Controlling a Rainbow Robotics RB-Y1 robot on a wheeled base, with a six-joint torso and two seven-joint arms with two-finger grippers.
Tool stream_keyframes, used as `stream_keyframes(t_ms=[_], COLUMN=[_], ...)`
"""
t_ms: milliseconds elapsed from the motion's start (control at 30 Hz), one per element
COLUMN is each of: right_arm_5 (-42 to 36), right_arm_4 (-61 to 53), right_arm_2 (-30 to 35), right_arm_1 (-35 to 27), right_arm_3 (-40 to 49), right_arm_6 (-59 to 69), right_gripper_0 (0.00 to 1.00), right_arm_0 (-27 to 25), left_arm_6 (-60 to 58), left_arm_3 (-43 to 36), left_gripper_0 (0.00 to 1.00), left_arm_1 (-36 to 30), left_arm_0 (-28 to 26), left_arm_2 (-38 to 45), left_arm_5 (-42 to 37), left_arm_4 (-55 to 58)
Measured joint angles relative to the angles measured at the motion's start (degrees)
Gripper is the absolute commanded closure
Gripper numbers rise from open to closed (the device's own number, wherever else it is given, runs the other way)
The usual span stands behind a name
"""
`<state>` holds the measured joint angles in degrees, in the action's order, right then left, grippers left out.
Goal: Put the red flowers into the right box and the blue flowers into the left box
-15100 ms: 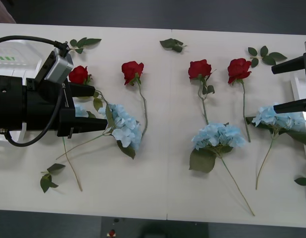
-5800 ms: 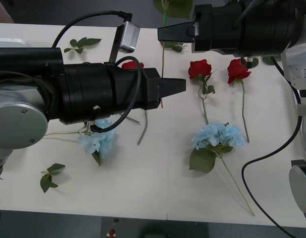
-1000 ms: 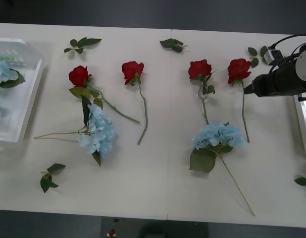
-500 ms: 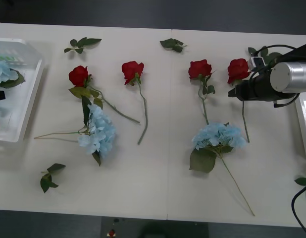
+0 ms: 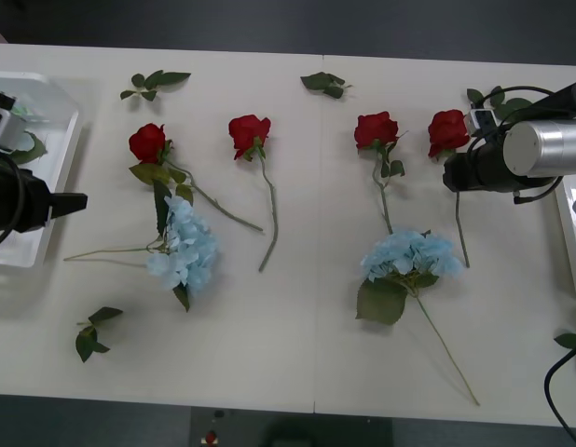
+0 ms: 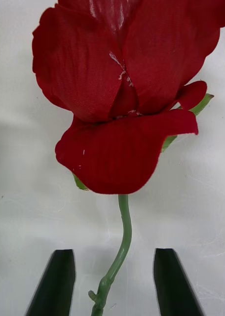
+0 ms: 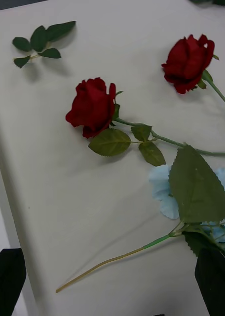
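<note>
The thin green stem of the rightmost deep-red fabric rose point(image 6: 123, 98) is straddled by the spread black fingers of the right gripper point(image 6: 114, 284), long axis running straight ahead, bud just beyond the tips; the left gripper point(image 7: 112, 276), also open, is well apart.

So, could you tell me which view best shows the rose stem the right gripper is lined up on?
The right wrist view: the stem runs up between the right gripper's open fingers. The front view has the arm covering it; the left wrist view looks at other roses.
</note>
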<state>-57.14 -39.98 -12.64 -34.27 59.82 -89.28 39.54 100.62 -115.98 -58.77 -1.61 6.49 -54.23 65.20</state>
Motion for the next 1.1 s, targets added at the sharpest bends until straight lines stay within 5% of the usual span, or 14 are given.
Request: stream_keyframes(t_ms=[600,1100], right_arm_5=[-0.64,-15.38], right_arm_4=[1.36,1.37], right_arm_2=[0.5,15.68], right_arm_1=[-0.07,-0.56], right_arm_3=[0.93,12.47], right_arm_6=[0.01,0.01], right_gripper_0=[1.0,1.0], right_arm_0=[0.01,0.02], left_arm_6=[14.15,23.42], left_arm_3=[-0.03,7.42], left_gripper_0=[0.0,0.0], left_arm_1=[0.76,0.76], left_arm_0=[5.04,7.62], left_arm_2=[-16.06,-22.36], left_arm_5=[3.85,8.89], left_arm_4=[-6.26,-8.74])
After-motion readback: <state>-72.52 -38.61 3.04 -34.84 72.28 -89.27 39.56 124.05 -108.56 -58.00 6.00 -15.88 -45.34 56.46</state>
